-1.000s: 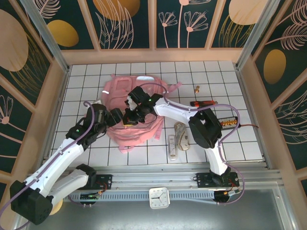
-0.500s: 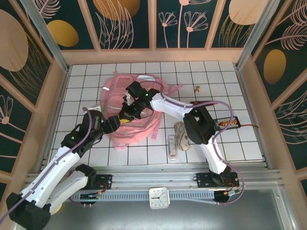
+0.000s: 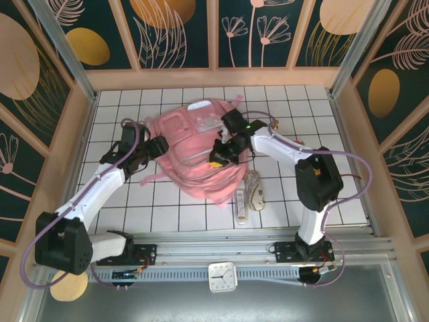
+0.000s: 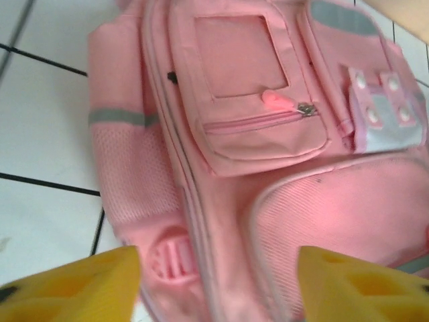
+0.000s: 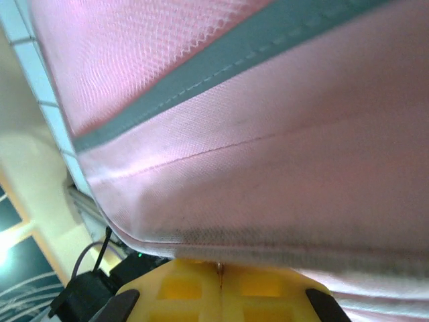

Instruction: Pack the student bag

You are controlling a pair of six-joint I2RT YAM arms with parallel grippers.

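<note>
Watching from the side, I'd say the packing has barely started. The student bag [image 3: 191,171] is lying flat in the middle of the tiled surface [image 3: 167,208], front pockets facing up. From the left wrist view the front pocket [image 4: 258,127] has its zip run closed, with the pull [image 4: 307,109] parked at the end. I can't spot an open mouth anywhere on the bag.

The stuff that presumably goes in sits loose just to the right of the bag: a pale pouch-like bundle [image 3: 253,190] with a slim white item [image 3: 240,204] beside it, and a tiny gold thing [image 3: 275,124] further back. Can't tell what's inside the bag, if anything.

The left tool [image 3: 159,146] hangs at the bag's left edge with its yellow fingers [image 4: 74,285] spread apart and nothing between them. It's looking at the bag, not holding it. The right tool [image 3: 216,159] is on top of the bag with its fingers [image 5: 194,288] pressed together, and pink fabric drapes right over the tips, so it looks clamped on a fold.

My guess is they're only positioning the bag. Getting a compartment unzipped and loading the items is all ahead.
</note>
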